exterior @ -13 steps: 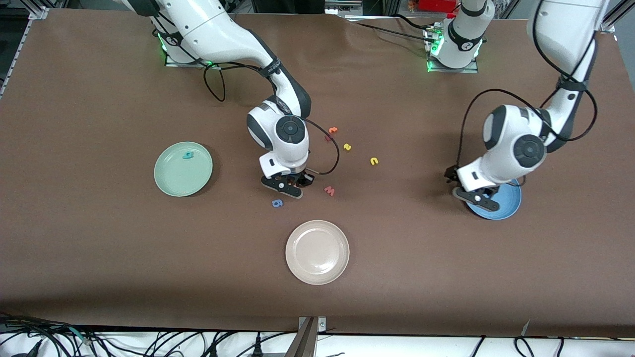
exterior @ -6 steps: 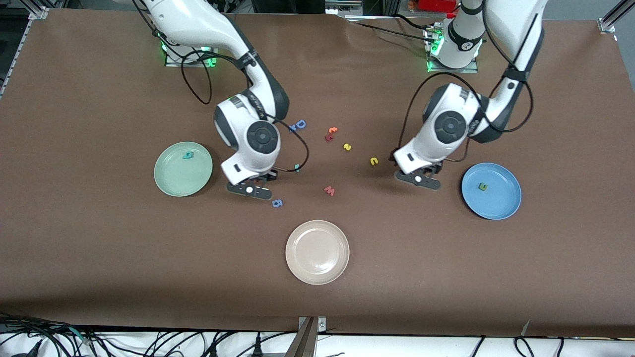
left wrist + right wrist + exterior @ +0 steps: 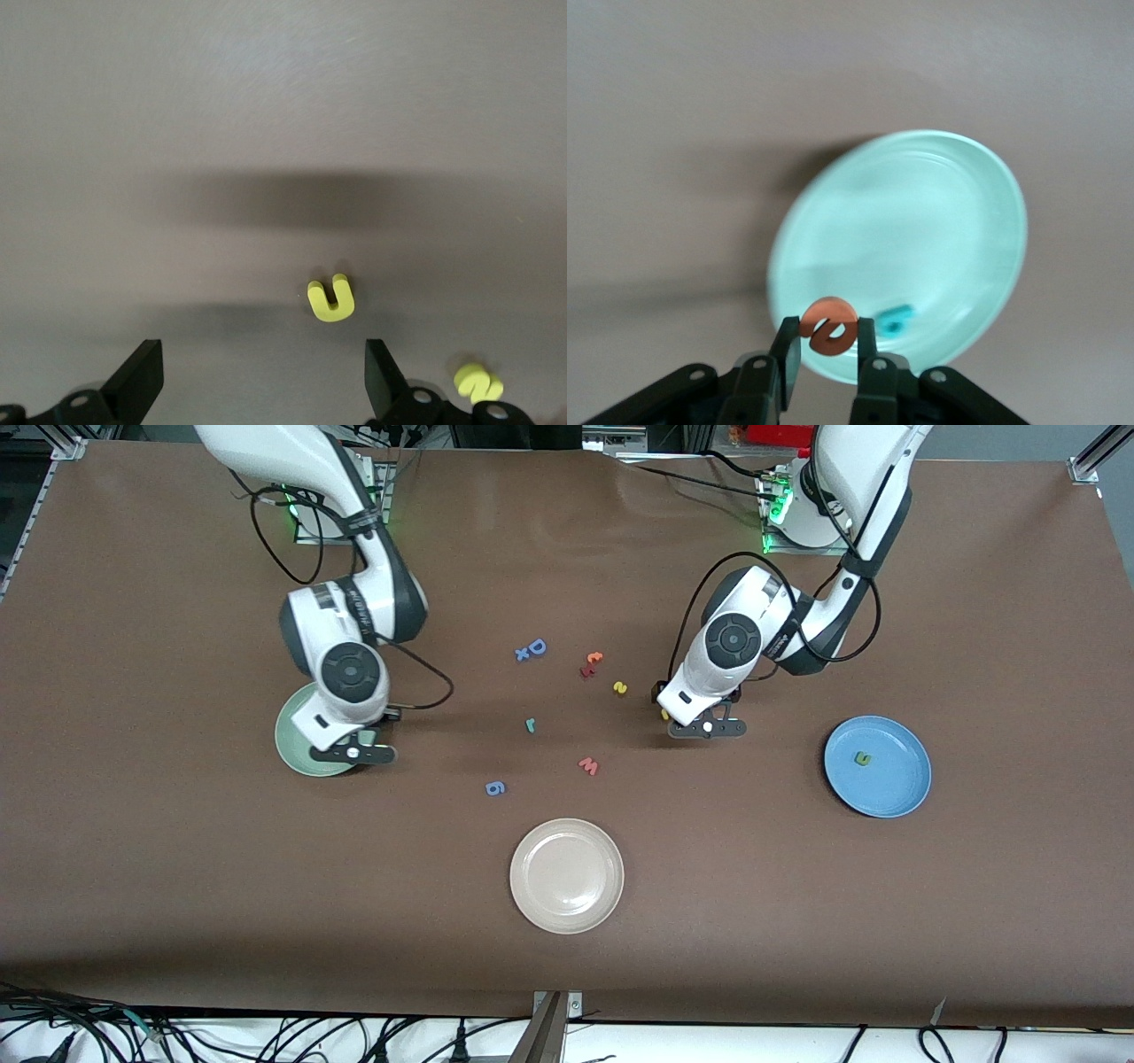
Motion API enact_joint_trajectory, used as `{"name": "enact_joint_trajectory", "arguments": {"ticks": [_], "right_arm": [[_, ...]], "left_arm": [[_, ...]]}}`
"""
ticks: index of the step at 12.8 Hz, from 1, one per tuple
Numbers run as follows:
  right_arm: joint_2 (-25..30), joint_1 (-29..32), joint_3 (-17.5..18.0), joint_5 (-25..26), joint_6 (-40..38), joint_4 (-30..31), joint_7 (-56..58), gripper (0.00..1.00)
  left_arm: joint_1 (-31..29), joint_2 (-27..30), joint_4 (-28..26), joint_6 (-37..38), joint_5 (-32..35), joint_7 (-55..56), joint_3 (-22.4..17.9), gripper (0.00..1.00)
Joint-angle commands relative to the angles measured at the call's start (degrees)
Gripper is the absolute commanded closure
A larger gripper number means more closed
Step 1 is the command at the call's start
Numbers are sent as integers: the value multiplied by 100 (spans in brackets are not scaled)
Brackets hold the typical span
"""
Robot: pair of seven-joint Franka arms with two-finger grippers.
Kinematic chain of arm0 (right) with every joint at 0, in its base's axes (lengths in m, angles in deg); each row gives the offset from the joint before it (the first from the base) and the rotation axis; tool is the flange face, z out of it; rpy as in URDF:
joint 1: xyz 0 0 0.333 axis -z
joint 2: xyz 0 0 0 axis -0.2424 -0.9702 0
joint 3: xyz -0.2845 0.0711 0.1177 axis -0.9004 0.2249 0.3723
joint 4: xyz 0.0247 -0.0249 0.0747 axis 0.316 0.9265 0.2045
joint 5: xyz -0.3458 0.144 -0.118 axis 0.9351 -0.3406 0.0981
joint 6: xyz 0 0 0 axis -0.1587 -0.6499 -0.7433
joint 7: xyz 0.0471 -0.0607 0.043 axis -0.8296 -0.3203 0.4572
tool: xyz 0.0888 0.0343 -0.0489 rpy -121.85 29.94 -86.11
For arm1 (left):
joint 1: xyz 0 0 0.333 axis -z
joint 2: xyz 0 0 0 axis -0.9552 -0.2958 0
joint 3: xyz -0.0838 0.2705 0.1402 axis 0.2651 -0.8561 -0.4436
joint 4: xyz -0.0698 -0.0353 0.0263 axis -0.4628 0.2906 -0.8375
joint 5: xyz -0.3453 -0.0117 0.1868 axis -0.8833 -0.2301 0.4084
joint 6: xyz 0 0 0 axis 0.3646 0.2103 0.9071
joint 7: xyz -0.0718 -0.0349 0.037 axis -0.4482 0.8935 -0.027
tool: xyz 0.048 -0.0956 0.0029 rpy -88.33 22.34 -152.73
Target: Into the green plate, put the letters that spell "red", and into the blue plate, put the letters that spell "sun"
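Observation:
My right gripper is shut on the orange "e" over the rim of the green plate. A teal letter lies in that plate. My left gripper hangs open low over the table, with the yellow "n" just ahead of its fingers and the yellow "s" beside it. The teal "r" lies mid-table. The dark green "u" sits in the blue plate.
A beige plate stands nearest the front camera. Loose on the table lie a blue "D", orange and dark red "t" shapes, a salmon "w" and a blue "g".
The right arm has carried the "e" from mid-table to over the green plate, uncovering the "r". The left arm left the blue plate, where the "u" now lies, and came to the "n".

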Motion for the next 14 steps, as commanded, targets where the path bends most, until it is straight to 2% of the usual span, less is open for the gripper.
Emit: {"name": "enact_joint_trajectory", "arguments": {"ticks": [1, 3, 4, 5, 7, 8, 10, 12, 14], "right_arm": [[199, -14, -309, 65, 372, 489, 677, 86], [155, 108, -424, 65, 880, 849, 976, 85], [85, 257, -425, 65, 1248, 998, 1134, 84], [-38, 398, -425, 65, 1478, 1061, 1353, 84], [-249, 645, -416, 30, 1831, 1061, 1566, 81], [-293, 662, -416, 21, 1867, 1061, 1566, 70], [-294, 663, -407, 4, 1815, 1061, 1540, 29], [-242, 654, -389, -5, 1771, 1018, 1522, 20], [-93, 601, -276, -66, 1447, 878, 1322, 22]], "left_arm": [[33, -198, 189, -92, -179, 927, -37, 0], [33, -233, 207, -170, -449, 1350, -37, 2], [41, -242, 207, -328, -634, 1404, -37, 6], [50, -233, 216, -503, -731, 1439, -37, 9], [120, -312, 216, -584, -663, 1431, -46, 11], [138, -356, 216, -584, -662, 1422, -46, 11], [226, -391, 198, -584, -645, 1370, -55, 11], [279, -426, 189, -584, -426, 1369, -55, 11], [279, -496, 180, -584, -276, 1378, -63, 11]]}}
